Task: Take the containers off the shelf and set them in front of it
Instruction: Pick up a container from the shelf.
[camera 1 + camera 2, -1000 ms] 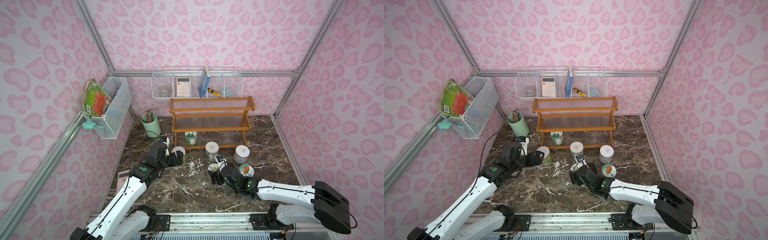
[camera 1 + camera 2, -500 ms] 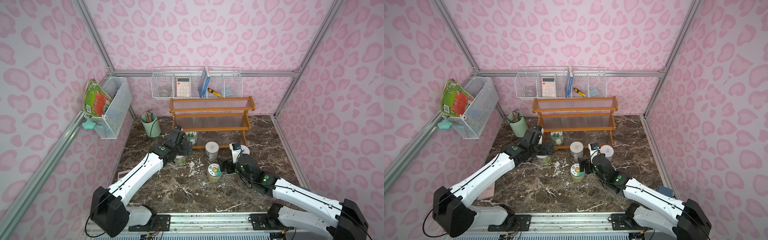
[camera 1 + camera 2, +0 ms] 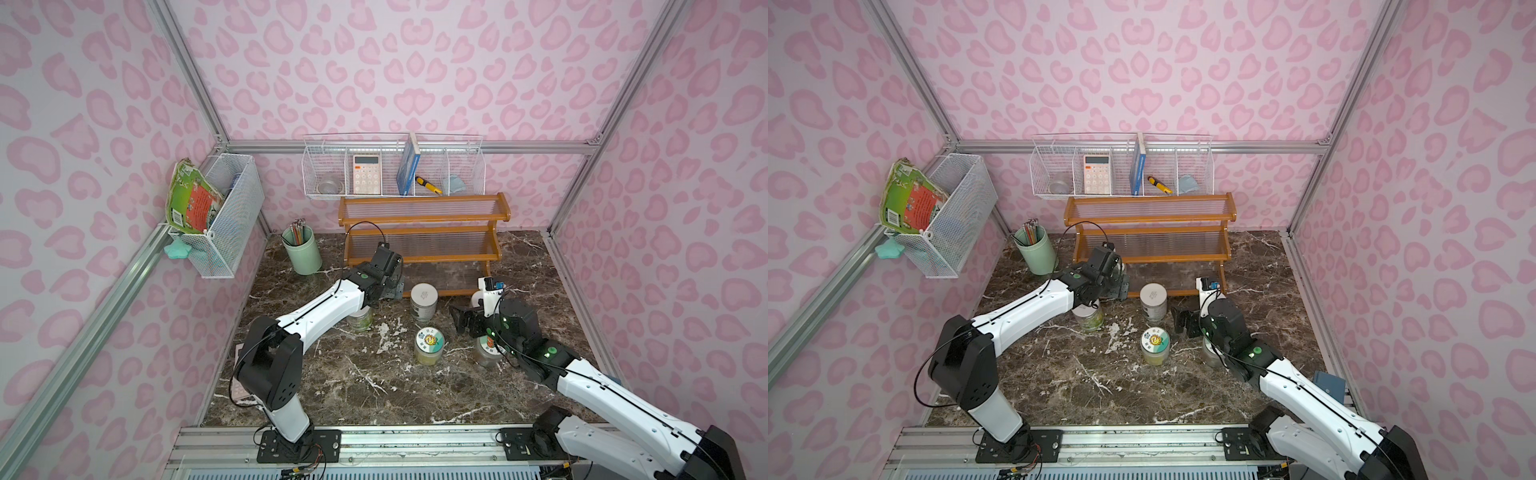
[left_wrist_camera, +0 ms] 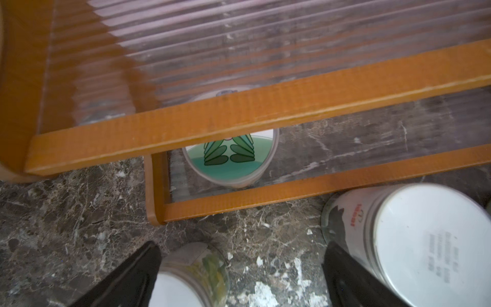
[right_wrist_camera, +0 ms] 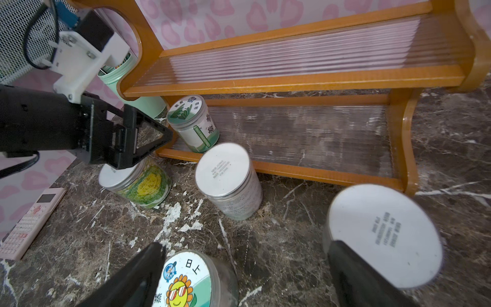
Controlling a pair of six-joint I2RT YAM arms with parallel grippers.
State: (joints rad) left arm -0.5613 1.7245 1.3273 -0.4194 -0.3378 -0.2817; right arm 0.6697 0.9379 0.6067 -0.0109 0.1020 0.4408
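Note:
The shelf (image 3: 422, 245) stands at the back of the marble table. One container with a green leaf lid (image 5: 190, 118) (image 4: 231, 156) stands on its bottom tier at the left end. Several other containers stand on the table in front: a plain-lidded one (image 3: 424, 296), a sunflower-lidded one (image 3: 430, 341), a yellow-green one (image 5: 138, 183) under my left arm, a plain-lidded one (image 5: 382, 234), and one (image 3: 486, 353) under my right arm. My left gripper (image 3: 394, 287) (image 4: 243, 268) hovers open before the shelf's lower left corner. My right gripper (image 3: 462, 320) (image 5: 245, 249) is open and empty between the sunflower jar and the right plain jar.
A mint-green pencil cup (image 3: 302, 251) stands left of the shelf. White wire baskets hang on the back wall (image 3: 392, 166) and the left wall (image 3: 224, 212). A pink calculator (image 5: 29, 223) lies on the table at the left edge.
My left gripper has left the yellow-green jar and moved toward the shelf's lower left end. My right gripper has drawn back right from the sunflower jar, which stands alone.

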